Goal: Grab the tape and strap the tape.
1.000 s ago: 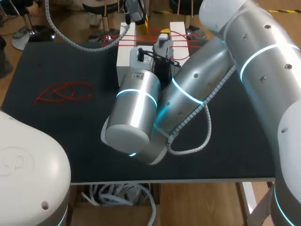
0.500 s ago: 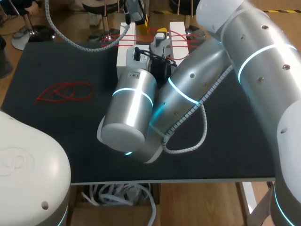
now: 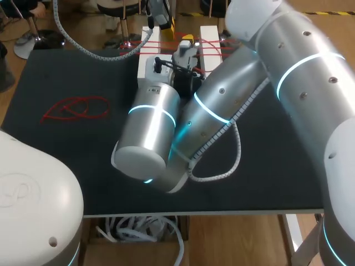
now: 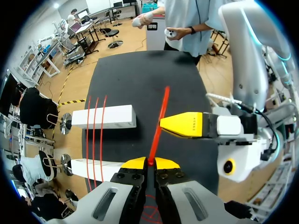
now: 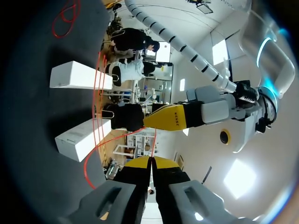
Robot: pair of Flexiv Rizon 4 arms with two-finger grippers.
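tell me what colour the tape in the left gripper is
The tape is red, clearest in the left wrist view, pinched in the left gripper.

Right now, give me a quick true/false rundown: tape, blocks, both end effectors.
1. The left end effector is shut on a red tape strand. True.
2. There are three white blocks. False: two white blocks.
3. Wrapped red strands span both blocks. True.
4. The loose red tangle lies on top of the blocks. False: it lies on the black table, apart from them.
5. The right end effector is wide open. False: it is shut on the strand too.
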